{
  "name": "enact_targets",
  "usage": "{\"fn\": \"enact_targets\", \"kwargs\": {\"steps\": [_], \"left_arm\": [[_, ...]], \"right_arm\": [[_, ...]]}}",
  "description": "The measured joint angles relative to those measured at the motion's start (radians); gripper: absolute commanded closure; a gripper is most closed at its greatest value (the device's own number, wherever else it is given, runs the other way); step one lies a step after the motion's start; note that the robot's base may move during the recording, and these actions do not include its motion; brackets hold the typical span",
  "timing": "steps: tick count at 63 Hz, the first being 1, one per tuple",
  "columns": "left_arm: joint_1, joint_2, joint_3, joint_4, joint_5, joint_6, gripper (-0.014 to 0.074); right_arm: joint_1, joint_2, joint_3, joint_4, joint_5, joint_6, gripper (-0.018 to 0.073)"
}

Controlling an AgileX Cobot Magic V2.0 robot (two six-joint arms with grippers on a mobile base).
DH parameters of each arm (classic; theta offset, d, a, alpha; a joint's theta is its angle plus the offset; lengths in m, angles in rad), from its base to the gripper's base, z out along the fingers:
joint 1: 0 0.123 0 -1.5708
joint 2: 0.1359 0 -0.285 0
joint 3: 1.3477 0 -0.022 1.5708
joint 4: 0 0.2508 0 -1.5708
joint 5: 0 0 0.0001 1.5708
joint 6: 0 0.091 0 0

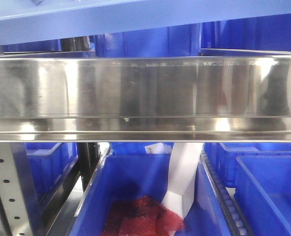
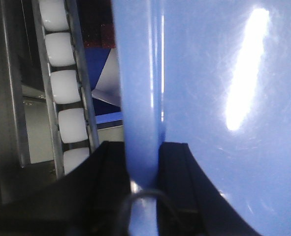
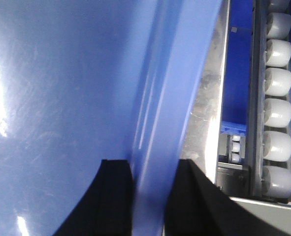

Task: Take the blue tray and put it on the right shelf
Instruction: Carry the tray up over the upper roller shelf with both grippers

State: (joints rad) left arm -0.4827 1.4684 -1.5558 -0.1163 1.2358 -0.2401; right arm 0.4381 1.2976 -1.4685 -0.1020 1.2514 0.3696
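The blue tray [image 1: 111,17] hangs across the top of the front view, tilted, just above the right shelf [image 1: 145,93], whose broad steel lip fills the middle. In the left wrist view my left gripper [image 2: 144,162] is shut on the blue tray [image 2: 224,98], its black fingers [image 2: 103,182] on either side of the rim. In the right wrist view my right gripper [image 3: 153,182] is shut on the opposite rim of the blue tray [image 3: 61,98], one finger inside, one outside. Neither gripper shows in the front view.
Deep dark-blue bins [image 1: 145,196] sit below the shelf, one holding red mesh [image 1: 140,216] and a white sheet [image 1: 182,177]. More bins [image 1: 253,34] stand behind the shelf. White roller tracks [image 2: 64,83] [image 3: 278,98] run beside the tray. A perforated upright [image 1: 5,191] stands at lower left.
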Motion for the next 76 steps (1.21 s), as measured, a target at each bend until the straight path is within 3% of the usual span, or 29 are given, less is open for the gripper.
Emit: {"fn": "enact_targets", "kwargs": {"steps": [76], "left_arm": [[0.001,0.001,-0.024,0.013,0.005,0.002,0.0645]], "right_arm": [[0.000,0.005,-0.023,0.007,0.000,-0.008,0.0503]]}}
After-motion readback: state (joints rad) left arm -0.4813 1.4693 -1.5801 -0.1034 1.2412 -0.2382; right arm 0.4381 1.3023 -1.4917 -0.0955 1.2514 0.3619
